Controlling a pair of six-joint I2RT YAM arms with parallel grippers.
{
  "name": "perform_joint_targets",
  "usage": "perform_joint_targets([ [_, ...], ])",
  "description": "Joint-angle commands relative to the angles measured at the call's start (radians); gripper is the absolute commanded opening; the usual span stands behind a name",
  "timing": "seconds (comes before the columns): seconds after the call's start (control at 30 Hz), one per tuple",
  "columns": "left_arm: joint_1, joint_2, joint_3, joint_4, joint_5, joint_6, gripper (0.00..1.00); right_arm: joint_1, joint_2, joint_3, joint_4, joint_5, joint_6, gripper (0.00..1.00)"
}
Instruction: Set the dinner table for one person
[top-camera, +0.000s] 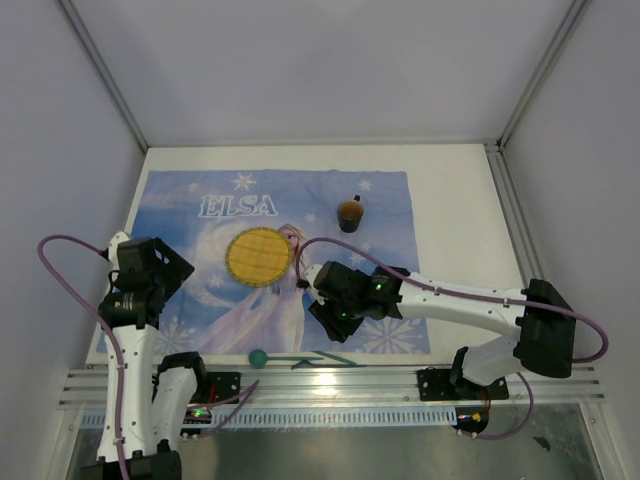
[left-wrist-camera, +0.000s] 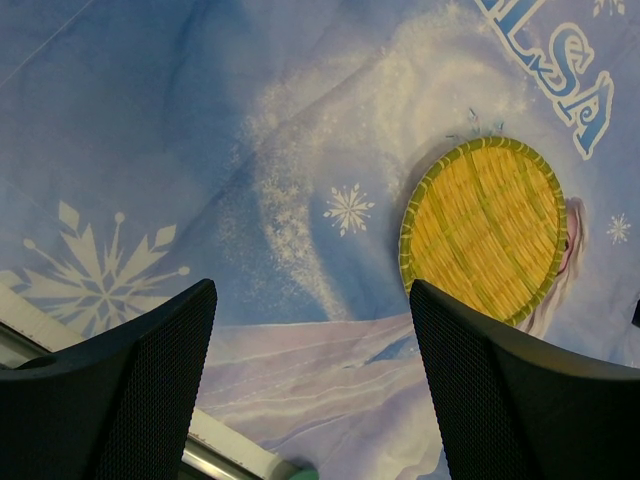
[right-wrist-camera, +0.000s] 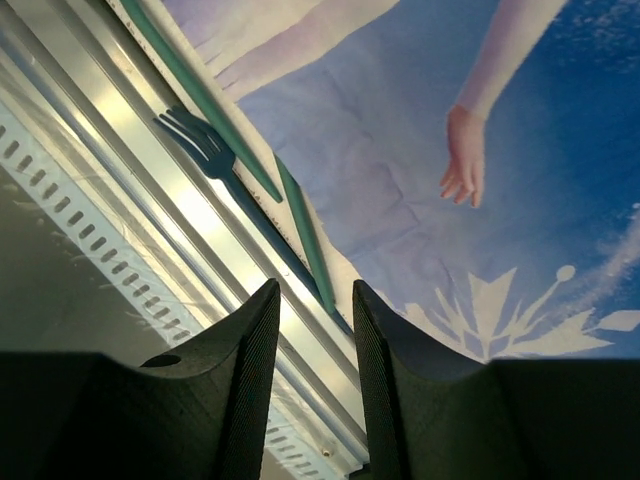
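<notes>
Teal cutlery (top-camera: 312, 360) pickup pending, at table (top-camera: 455, 200) near edge.
Top: right gripper (top-camera: 333, 328) over cloth (top-camera: 180, 210), beside cutlery. Left wrist: left gripper (left-wrist-camera: 310, 300) wide open, empty. Right wrist: jaws slightly parted, empty; centre on fork (right-wrist-camera: 200, 140) handle before closing.

Soft, even light fills my overhead view. Glare whitens the aluminium rail (right-wrist-camera: 110, 105) under my right wrist camera, where my close fingers (right-wrist-camera: 230, 400) look dark and blurry.

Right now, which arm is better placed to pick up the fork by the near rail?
Right. The right fingers hover part open and empty near the fork. The left fingers hang wide open over the cloth, by the yellow woven plate.
</notes>
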Motion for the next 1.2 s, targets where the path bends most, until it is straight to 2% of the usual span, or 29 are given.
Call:
perform_joint_targets([
  [0.0,-0.002,0.004,-0.001,0.027,0.011,-0.004,0.81,0.065,0.039,-0.008,0.041,0.088,0.015,0.39],
  [0.33,-0.016,0.004,0.001,0.025,0.008,-0.003,0.81,0.118,0.101,-0.083,0.107,0.132,0.031,0.37],
  [1.17,-0.03,0.01,0.004,0.019,0.007,0.0,0.81,0.185,0.167,-0.127,0.19,0.045,0.084,0.34],
])
